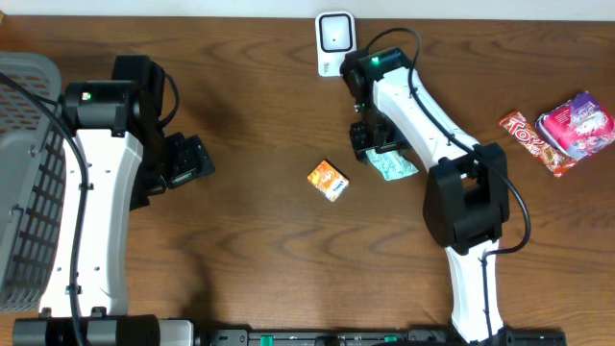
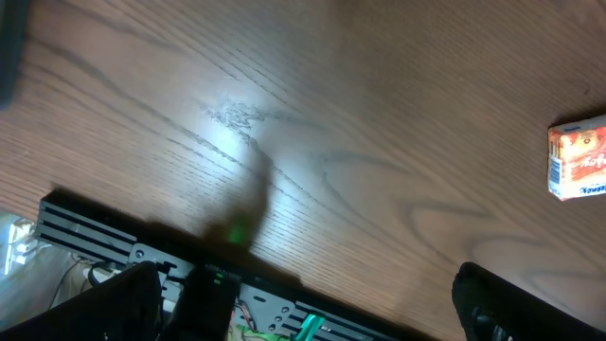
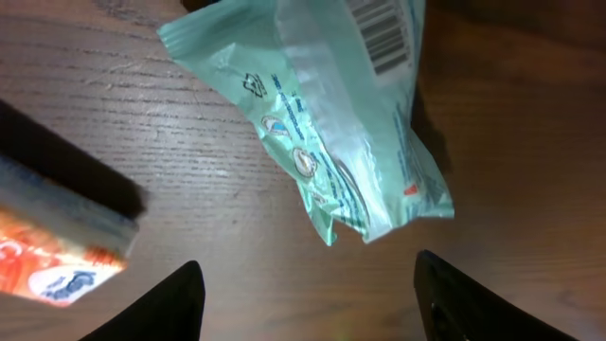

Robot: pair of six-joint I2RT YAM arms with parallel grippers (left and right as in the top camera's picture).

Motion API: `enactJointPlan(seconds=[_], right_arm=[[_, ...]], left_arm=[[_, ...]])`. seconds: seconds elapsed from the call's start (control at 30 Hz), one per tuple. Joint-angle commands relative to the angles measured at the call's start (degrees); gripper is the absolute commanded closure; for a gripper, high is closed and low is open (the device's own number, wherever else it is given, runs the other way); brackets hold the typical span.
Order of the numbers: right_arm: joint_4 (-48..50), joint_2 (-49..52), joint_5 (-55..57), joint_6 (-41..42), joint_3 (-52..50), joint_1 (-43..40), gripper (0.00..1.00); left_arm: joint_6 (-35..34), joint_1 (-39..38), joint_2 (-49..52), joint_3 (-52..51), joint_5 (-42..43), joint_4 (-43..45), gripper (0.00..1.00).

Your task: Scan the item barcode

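Green packet (image 3: 350, 123) flat on counter (image 3: 114, 142) near scanner (image 1: 334, 40), barcode (image 3: 383, 38) up. Right gripper (image 3: 312, 303) released over packet end; left gripper (image 2: 312, 313) released, idle. Risk: thin film pinched off-centre, crumpled or slipped, barcode folded from scanner view.

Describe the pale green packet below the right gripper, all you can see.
The pale green, glossy plastic-film packet lies flat on the brown wooden table, wrinkled, with a crimped end. A black barcode faces up, beside small printed symbols and a red mark. The right gripper hovers open above; its fingers do not touch it.
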Motion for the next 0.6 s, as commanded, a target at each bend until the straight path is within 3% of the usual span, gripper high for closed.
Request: enactJointPlan(seconds=[0.0,0.13,0.27,0.5,0.57], right_arm=[[2.4,-0.8,4.1,-1.6,-3.9,0.8,0.34],[8.5,-0.8,9.2,-1.6,-10.4,0.9,0.31],[13.5,-0.8,11.8,-2.4,-15.5,0.3,0.35],[17.6,-0.8,11.7,-4.0,-17.4,0.2,0.74],[17.6,-0.8,11.0,-4.2,-17.4,0.2,0.91]], left_arm=[[-0.3,0.1,0.2,-0.1,-0.9,-0.2,0.02],[-0.3,0.1,0.2,-0.1,-0.9,-0.2,0.02],[-0.3,0.1,0.2,-0.1,-0.9,-0.2,0.02],[-0.3,0.1,0.2,-0.1,-0.9,-0.2,0.02],[-0.3,0.1,0.2,-0.1,-0.9,-0.2,0.02]])
